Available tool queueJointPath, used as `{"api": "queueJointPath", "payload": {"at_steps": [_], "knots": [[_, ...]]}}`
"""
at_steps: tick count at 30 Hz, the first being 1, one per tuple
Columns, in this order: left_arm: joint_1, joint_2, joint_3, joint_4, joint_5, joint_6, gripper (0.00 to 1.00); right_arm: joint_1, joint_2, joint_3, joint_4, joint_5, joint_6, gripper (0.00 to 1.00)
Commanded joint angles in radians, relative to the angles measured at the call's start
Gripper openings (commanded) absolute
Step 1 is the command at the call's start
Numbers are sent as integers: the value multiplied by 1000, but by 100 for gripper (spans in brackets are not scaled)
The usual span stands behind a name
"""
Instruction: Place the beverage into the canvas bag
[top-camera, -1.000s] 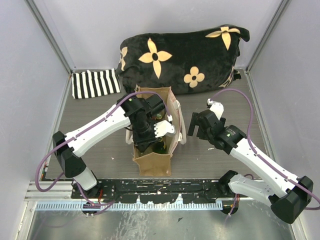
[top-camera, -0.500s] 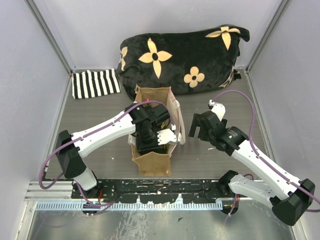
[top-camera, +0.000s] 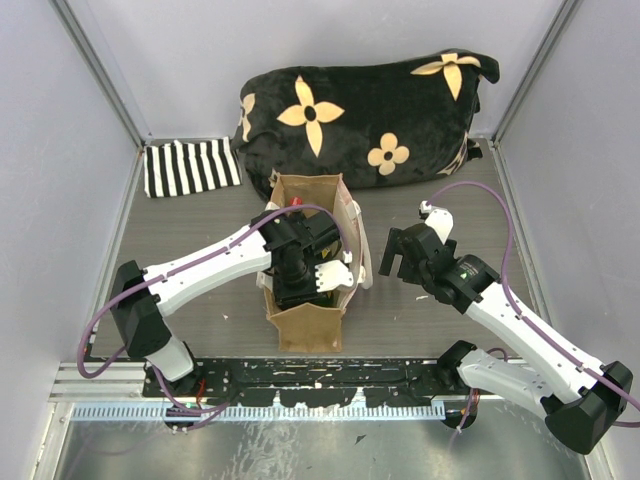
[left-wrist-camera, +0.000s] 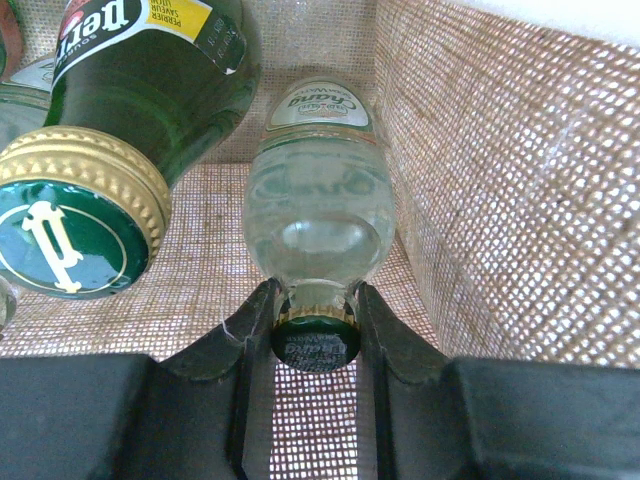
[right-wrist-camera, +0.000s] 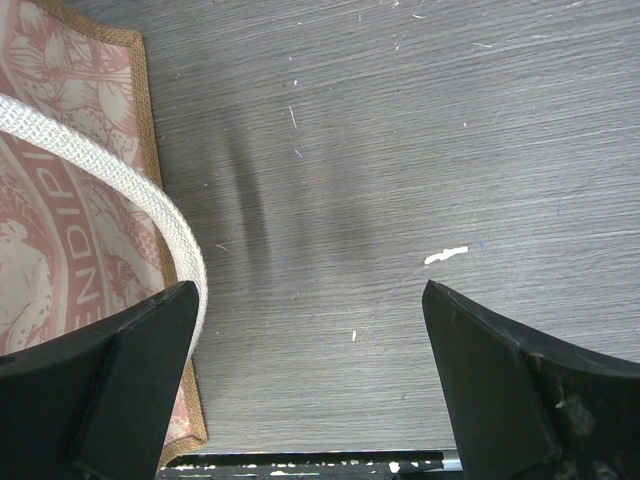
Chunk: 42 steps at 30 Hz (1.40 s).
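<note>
Grip first: the left fingers (left-wrist-camera: 385, 335) were closed on the neck of the beverage (left-wrist-camera: 318, 200), a clear bottle with a dark green cap, pinching it just under the cap with one finger on each side. Holding it by the neck let the body hang below the wrist, so the arm's narrow end could pass down through the mouth of the canvas bag (top-camera: 305, 325) without the fingers spreading against its walls. In the left wrist view woven tan walls rose beside and behind the bottle, so the beverage was already inside the bag, close to one side wall. A green glass bottle (left-wrist-camera: 130, 80) with a gold-collared cap leaned just beside it. The clear one seemed to have been steered into the free gap between that bottle and the wall. Whether its base had reached the bag floor I could not tell — the view ran down the bottle's length and hid the bottom.

The right fingers (right-wrist-camera: 120, 385) stood wide apart and held nothing, hovering above the worktop (right-wrist-camera: 400, 150) just beside the bag's printed outer face, with a cream handle (right-wrist-camera: 130, 180) running past one of them. That looked like a standby post — near enough to steady the bag should it tip. The bag stood upright in the top view, which suited a straight lowering and release.
</note>
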Motion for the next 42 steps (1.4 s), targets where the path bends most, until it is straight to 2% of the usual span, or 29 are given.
{"api": "queueJointPath", "payload": {"at_steps": [1,3,6,12,24,30,33,36,39,42], "knots": [[-16,39,-54,-39,25,1,6,-5,-17,11,9,20,16,100],[-17,27,-46,-30,17,-5,24,-5,-16,11,9,23,16,100],[-16,0,-26,-13,11,-14,45,-5,-13,14,9,24,16,100],[-16,-28,41,-6,12,-38,71,-5,5,25,14,26,2,100],[-16,-43,227,-37,1,-59,76,-5,34,71,24,28,-15,100],[0,-82,327,-22,-52,-63,82,-5,57,115,38,11,-40,100],[54,-125,335,47,-58,-109,86,-6,89,163,26,29,-35,100],[138,-172,314,147,-62,-174,95,-6,121,207,18,38,-40,100],[252,-210,297,240,-48,-278,99,-6,159,254,13,48,-52,100],[406,-236,284,305,-6,-371,99,-5,198,298,9,63,-61,100]]}}
